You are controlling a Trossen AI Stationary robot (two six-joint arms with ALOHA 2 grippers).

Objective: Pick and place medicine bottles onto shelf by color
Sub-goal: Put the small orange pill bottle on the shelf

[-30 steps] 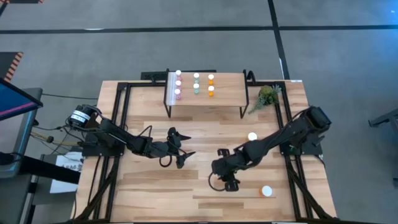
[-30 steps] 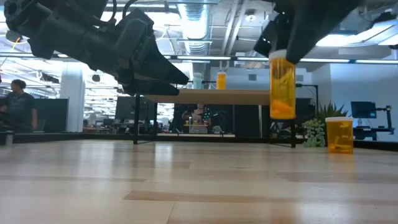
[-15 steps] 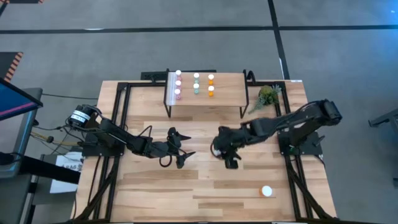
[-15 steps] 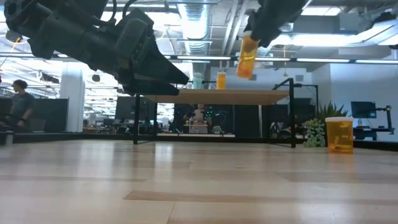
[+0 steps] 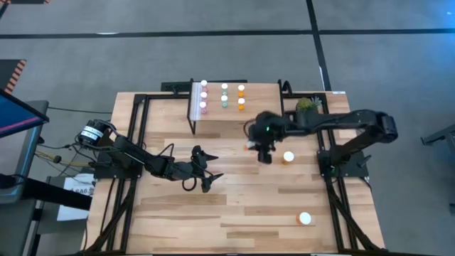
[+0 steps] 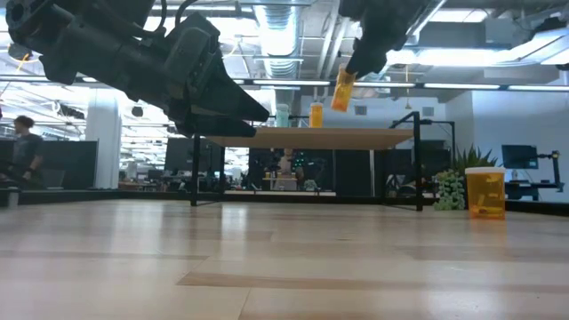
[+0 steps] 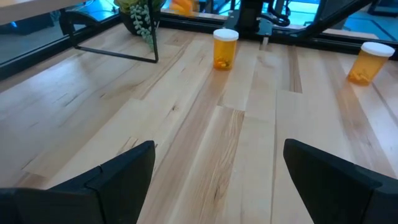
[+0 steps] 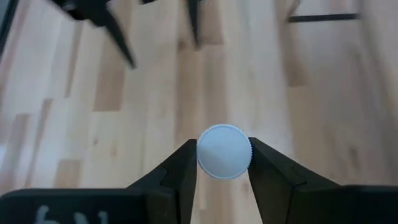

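Note:
My right gripper (image 5: 261,148) is shut on an orange medicine bottle with a white cap (image 6: 342,90), in the air just in front of the shelf (image 5: 259,107). The shelf carries rows of pink (image 5: 203,96), teal (image 5: 224,95) and orange (image 5: 241,97) bottles. Two more orange bottles stand on the table, one (image 5: 288,157) near my right gripper and one (image 5: 305,219) at the near right. My left gripper (image 5: 202,171) is open and empty above the table's middle left; its fingers also show spread apart in the left wrist view (image 7: 217,180). My right gripper pinches the bottle's white cap (image 8: 224,151) between its two fingers, one on each side. The fingers slant down from above. The bottle's orange body (image 6: 341,94) hangs tilted below them, lifted clear of the table at about the height of the shelf top.
A small green plant (image 5: 304,110) stands right of the shelf. The shelf's black legs (image 6: 193,173) stand on the far part of the table. Bare wood lies between the two arms and along the near edge. A person (image 6: 27,147) is in the room beyond.
My right gripper has carried the orange bottle from over the middle of the table up and toward the far edge, up to the shelf's front. It stays shut on it. The bottle has gone from hanging upright to tilted.

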